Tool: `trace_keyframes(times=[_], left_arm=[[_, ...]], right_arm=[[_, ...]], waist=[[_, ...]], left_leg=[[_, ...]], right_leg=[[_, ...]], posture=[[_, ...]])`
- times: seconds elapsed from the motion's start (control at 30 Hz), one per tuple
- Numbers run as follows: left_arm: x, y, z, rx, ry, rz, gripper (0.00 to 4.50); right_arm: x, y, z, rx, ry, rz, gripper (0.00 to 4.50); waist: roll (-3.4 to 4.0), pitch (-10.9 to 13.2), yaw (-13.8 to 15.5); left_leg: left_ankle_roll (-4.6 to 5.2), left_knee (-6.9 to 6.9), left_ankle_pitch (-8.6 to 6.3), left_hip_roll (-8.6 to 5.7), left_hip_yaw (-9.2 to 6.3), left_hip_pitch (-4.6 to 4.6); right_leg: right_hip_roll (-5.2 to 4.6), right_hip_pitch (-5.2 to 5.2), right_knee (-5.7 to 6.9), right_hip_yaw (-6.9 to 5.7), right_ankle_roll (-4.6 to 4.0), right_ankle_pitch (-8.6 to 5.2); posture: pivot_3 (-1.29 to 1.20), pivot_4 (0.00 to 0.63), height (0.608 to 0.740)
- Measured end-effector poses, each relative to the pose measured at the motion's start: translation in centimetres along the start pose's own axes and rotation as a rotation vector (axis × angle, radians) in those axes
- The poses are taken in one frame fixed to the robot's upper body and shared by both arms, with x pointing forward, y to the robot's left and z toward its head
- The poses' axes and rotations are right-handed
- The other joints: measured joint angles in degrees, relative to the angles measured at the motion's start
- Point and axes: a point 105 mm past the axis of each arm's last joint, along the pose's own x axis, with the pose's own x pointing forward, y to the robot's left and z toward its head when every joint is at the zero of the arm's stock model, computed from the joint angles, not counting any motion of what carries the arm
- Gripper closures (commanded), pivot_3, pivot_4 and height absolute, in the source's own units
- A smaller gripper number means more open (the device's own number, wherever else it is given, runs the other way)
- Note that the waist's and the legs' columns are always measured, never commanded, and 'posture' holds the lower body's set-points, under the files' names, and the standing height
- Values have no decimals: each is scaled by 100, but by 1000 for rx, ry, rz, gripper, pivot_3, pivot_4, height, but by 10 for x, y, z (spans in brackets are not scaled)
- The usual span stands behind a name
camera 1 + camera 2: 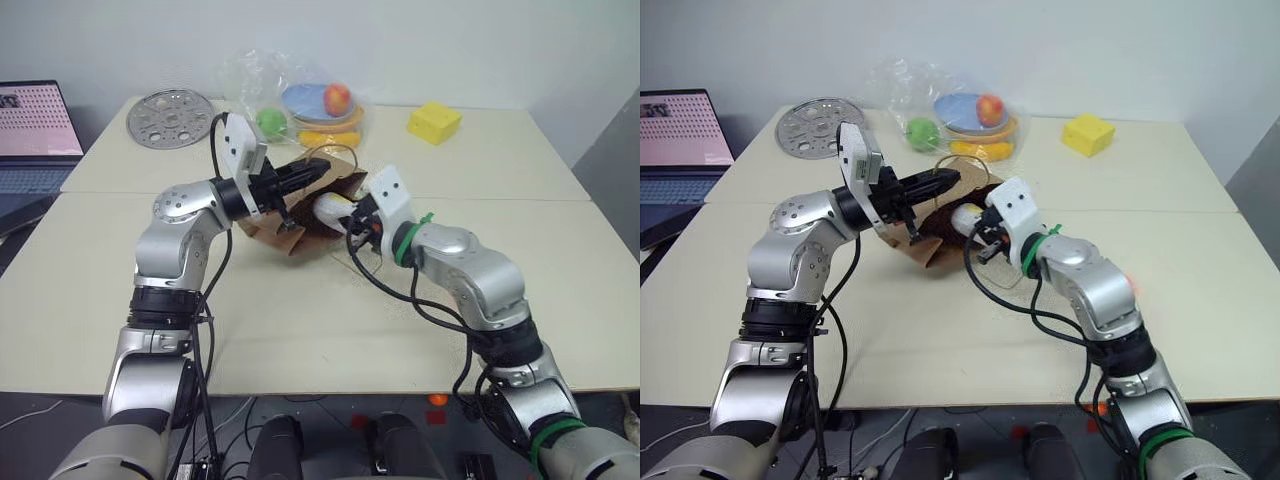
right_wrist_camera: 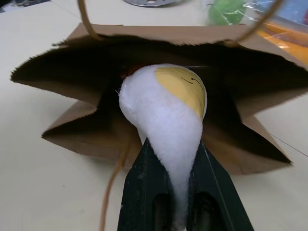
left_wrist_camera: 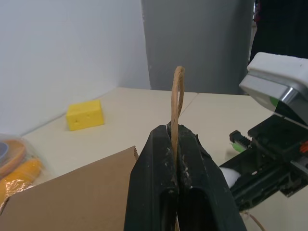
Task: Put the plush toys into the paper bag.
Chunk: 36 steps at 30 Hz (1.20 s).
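Pinching the white plush toy (image 2: 166,103) by its narrow end, right end effector (image 2: 174,159) nearly shut on it, yellow patch up, rounded head right at the mouth of the paper bag (image 2: 86,134). Lying on its side on the pale surface (image 1: 300,330), mouth gaping toward the right end effector, dark inside; a small reddish-orange bit just visible in there behind the white toy, too hidden to name. At about ten o'clock from the toy in the head views, left end effector (image 1: 318,172) clamped fully on one tan cord handle (image 3: 177,96), lifting the bag's upper edge, the loop standing up between the black fingers (image 3: 154,178). Farther back, at twelve o'clock from the bag, clear plastic bag (image 1: 262,85) with toy fruits and plates inside. At one o'clock, well apart, yellow sponge block (image 1: 434,122). At eleven o'clock, round perforated metal disc (image 1: 171,119). At the far nine o'clock edge, laptop (image 1: 35,135).
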Motion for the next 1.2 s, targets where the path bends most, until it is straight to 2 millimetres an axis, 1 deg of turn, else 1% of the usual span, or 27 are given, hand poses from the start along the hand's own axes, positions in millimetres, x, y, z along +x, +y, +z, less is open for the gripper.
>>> trace_keyframes(times=[0.1,0.27,0.47,0.63,0.67,0.7,0.73,0.8,0.83,0.9,0.93,0.97,1.0,1.07,1.1,1.2], left_arm=[[2,-2,1,-5,-7,-9,4500],[5,-10,7,-6,-28,-51,4500],[-2,-1,3,-33,-11,4,4500],[-5,1,1,-49,4,14,4500],[-5,1,1,-51,5,14,4500],[-5,1,1,-52,6,14,4500],[-5,1,1,-53,5,13,4500],[-4,0,0,-57,5,9,4500],[-3,0,0,-60,4,7,4500],[1,-7,3,-56,-12,-30,4500],[2,-9,4,-57,-17,-49,4500],[6,-15,7,-52,-31,-83,4500],[10,-18,11,-47,-47,-107,4500],[13,-18,19,-34,-66,-116,4500],[14,-17,23,-28,-75,-118,4500],[14,-16,26,-28,-87,-122,4500]], right_arm=[[9,0,5,0,-13,4,4491],[37,8,4,39,-16,21,4491],[66,13,7,83,-118,-27,4491],[73,13,4,113,-159,-45,4491],[73,13,4,117,-160,-45,3818],[73,12,4,118,-162,-43,3564],[72,11,3,120,-163,-42,3120],[71,10,1,132,-162,-39,2460],[69,8,0,137,-163,-42,2030],[66,2,-4,143,-154,-54,1420],[65,-3,-6,152,-148,-67,1162],[64,-4,-9,154,-135,-71,1092],[63,-4,-15,161,-122,-73,882],[61,-4,-25,176,-99,-76,187],[60,-4,-30,183,-88,-77,28],[59,-4,-33,187,-77,-78,28]], waist=[[0,0,2],[0,0,-5],[0,0,-15],[0,0,3],[0,0,3],[0,0,3],[0,0,2],[0,0,2],[0,0,1],[0,0,9],[0,0,-7],[0,0,-12],[0,0,-9],[0,0,-13],[0,0,-13],[0,0,-15]], left_leg=[[0,0,0,0,-2,-4],[0,-1,0,1,-2,-7],[0,-2,0,2,-5,-7],[-2,-2,-1,1,-6,-14],[-3,-1,-2,1,-6,-14],[-3,-1,-2,1,-5,-14],[-3,0,-2,1,-6,-14],[-3,0,-1,1,-7,-14],[-3,0,-1,1,-8,-14],[-3,0,-1,1,-9,-15],[-3,0,-2,1,-7,-14],[-3,-2,-2,2,-8,-14],[-3,-2,-2,3,-10,-14],[-3,-3,-2,4,-10,-14],[-3,-3,-2,4,-10,-14],[-3,-1,-2,3,-9,-14]], right_leg=[[0,-2,0,-4,0,0],[1,-6,1,-5,0,0],[2,-6,2,-7,0,0],[0,-8,0,-9,1,1],[0,-8,0,-9,1,1],[0,-8,1,-8,0,1],[0,-8,1,-9,0,1],[0,-8,2,-10,0,1],[0,-8,3,-10,0,1],[0,-7,2,-12,0,1],[0,-8,3,-9,0,1],[1,-10,3,-10,0,1],[2,-10,4,-12,0,1],[4,-11,5,-11,0,1],[4,-11,5,-11,0,1],[3,-11,5,-9,0,1]], posture=[[0,150,740],[0,150,740],[0,150,740],[0,150,740],[0,150,740],[0,150,740],[0,150,740],[0,150,740],[0,150,740],[0,150,740],[0,150,740],[0,150,740],[0,150,740],[0,150,740],[0,150,740],[0,150,740]])
